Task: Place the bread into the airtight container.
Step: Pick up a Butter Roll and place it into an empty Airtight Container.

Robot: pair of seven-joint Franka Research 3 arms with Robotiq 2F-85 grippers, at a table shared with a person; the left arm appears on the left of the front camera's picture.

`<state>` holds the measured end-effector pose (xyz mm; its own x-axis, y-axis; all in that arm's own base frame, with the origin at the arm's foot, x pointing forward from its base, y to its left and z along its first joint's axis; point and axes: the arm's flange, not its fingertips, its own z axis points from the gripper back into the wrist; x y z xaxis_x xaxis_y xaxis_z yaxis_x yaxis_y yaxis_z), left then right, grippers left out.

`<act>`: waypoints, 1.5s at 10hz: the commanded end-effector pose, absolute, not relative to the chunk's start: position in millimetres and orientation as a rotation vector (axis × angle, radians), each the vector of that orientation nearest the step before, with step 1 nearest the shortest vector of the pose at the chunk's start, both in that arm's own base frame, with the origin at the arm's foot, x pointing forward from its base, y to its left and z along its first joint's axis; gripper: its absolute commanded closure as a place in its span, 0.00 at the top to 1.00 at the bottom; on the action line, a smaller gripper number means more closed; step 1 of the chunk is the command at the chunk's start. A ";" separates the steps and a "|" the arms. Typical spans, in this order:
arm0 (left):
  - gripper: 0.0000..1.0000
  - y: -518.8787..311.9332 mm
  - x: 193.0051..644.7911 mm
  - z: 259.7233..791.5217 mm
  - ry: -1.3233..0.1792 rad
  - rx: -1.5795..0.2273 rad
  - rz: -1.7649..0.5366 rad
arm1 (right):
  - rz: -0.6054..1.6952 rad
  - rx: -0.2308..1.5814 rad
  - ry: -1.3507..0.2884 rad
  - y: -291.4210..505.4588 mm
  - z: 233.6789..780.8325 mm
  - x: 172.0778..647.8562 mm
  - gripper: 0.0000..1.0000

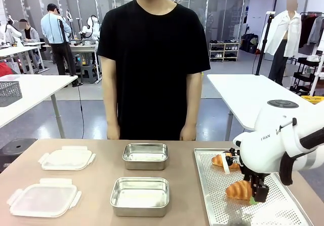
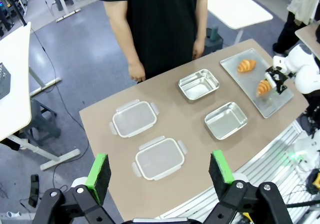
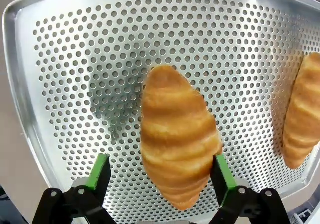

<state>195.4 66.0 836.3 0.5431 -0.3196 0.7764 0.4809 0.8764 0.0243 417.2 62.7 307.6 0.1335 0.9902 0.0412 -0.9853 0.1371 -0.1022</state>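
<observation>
1. Perforated tray (image 1: 212, 185): metal, on the brown bench (image 1: 96, 175); reference for all entries.
2. Nearer croissant (image 3: 177, 144): lies flat on the tray, in its half toward the robot.
3. Farther croissant (image 1: 223, 160): lies on the tray's far end, apart from item 2.
4. Right tool (image 3: 161, 176): low over the tray, jaws wide and astride the nearer croissant, not closed on it; one pad just beside the crust, the other apart.
5. Left tool (image 2: 160, 171): high above the bench, well left of the tray, jaws wide, holding nothing.
6. Farther steel container (image 1: 145, 156) and nearer steel container (image 1: 139, 196): empty, just left of the tray.
7. Farther lid (image 1: 67, 158) and nearer lid (image 1: 44, 197): clear, left of the containers, well apart from the tray.
8. Person (image 1: 152, 59): stands beyond the tray's far left corner, arms down.
</observation>
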 end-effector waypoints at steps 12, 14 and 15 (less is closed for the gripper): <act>1.00 65.9 195.7 838.8 -0.878 -0.198 -0.479 | 1.370 -0.053 -0.146 65.9 301.1 429.2 0.41; 1.00 65.9 195.7 838.8 -0.878 -0.198 -0.479 | 1.364 -0.034 -0.149 69.4 321.0 426.7 0.30; 1.00 65.9 195.7 838.8 -0.878 -0.198 -0.479 | 1.362 -0.025 -0.136 71.4 337.9 424.4 0.30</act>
<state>195.4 66.0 836.3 0.5432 -0.3196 0.7764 0.4809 0.8764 0.0243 426.7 67.6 317.7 0.1807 0.9806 0.0762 -0.9749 0.1889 -0.1180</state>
